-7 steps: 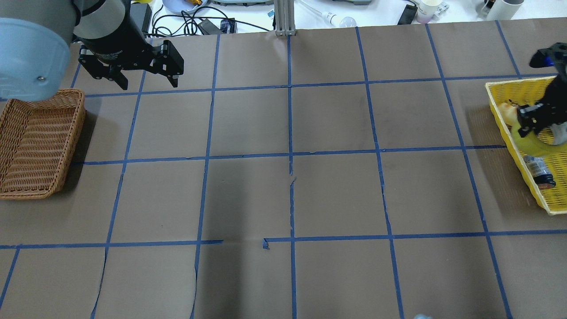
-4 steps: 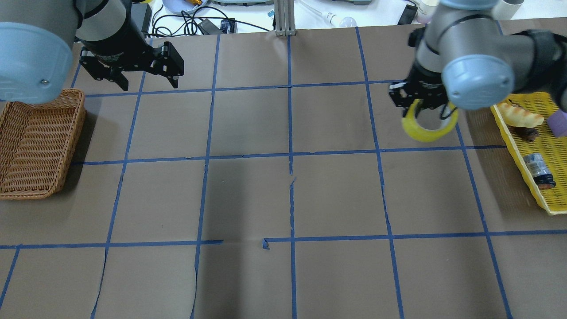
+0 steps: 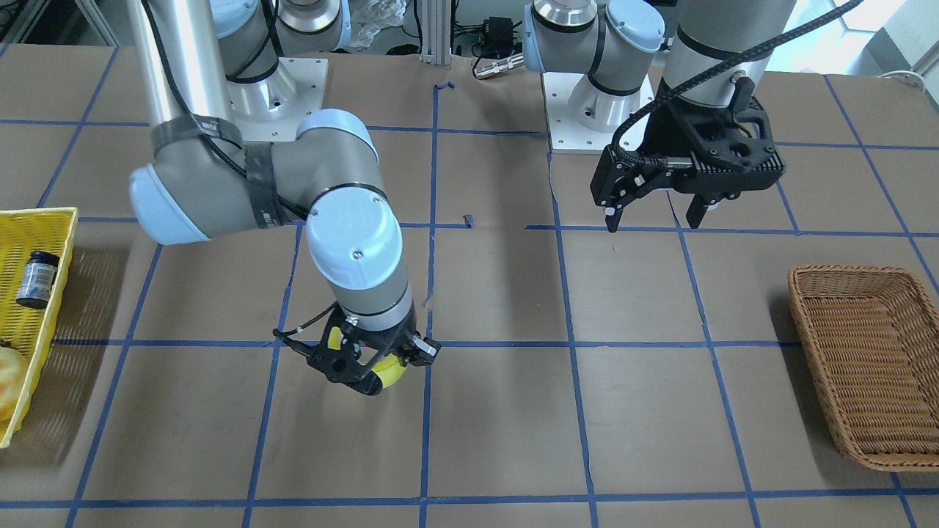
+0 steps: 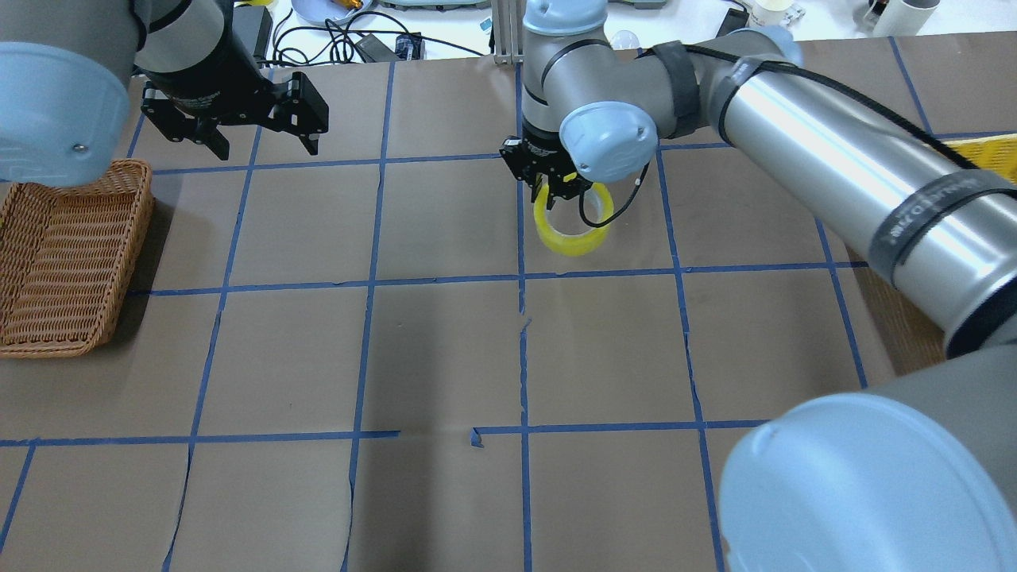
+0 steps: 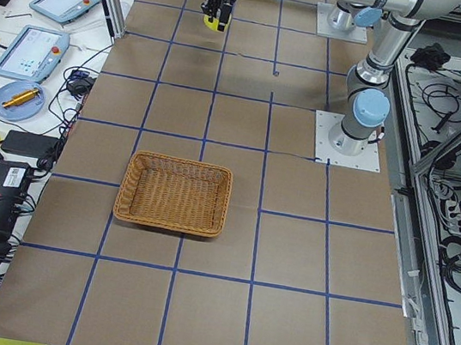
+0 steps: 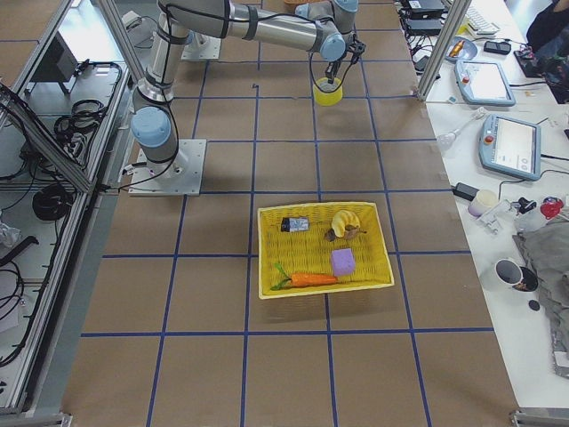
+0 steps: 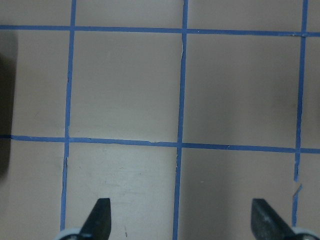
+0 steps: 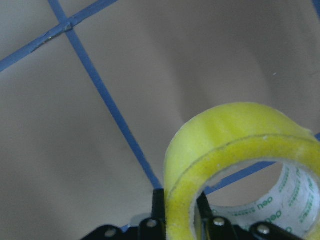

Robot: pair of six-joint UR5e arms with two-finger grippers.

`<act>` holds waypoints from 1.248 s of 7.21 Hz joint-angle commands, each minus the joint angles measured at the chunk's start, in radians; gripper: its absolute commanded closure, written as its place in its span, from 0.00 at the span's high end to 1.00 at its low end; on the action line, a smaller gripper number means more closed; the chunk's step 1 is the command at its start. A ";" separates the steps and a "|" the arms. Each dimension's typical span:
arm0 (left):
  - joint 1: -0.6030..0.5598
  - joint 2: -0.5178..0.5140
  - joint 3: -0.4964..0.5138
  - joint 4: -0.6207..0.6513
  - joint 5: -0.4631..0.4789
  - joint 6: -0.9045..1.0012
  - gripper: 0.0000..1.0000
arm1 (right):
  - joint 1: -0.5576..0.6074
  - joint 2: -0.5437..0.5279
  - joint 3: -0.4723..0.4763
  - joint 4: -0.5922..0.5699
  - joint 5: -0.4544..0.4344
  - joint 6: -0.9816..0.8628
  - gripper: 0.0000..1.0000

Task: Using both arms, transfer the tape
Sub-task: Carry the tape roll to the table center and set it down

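right gripper (image 4: 554, 189) is clamped across the wall of the tape (image 4: 574, 230), which hangs over mid desk (image 4: 445, 349), looks light, stiff and slick-sided, so left gripper (image 4: 266, 149), wide open and empty, should probably take the free opposite wall.

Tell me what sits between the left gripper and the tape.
Nothing stands there. In the overhead view, only bare table covering crossed by blue grid lines separates the open left gripper from the tape, which the right gripper holds.
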 commanded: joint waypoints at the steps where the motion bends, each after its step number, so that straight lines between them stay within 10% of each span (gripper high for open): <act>1: 0.001 0.000 -0.003 0.007 0.002 0.000 1.00 | 0.020 0.076 -0.024 -0.035 0.096 0.141 0.00; 5: 0.003 -0.001 -0.002 0.008 0.001 0.000 1.00 | 0.026 0.102 -0.015 -0.058 0.156 0.216 0.09; 6: 0.003 -0.003 -0.004 0.008 0.002 0.000 1.00 | 0.026 0.094 -0.009 -0.060 0.152 0.201 0.99; 9: 0.001 0.002 -0.034 0.007 -0.008 -0.008 1.00 | 0.000 -0.020 0.002 -0.035 0.057 0.026 1.00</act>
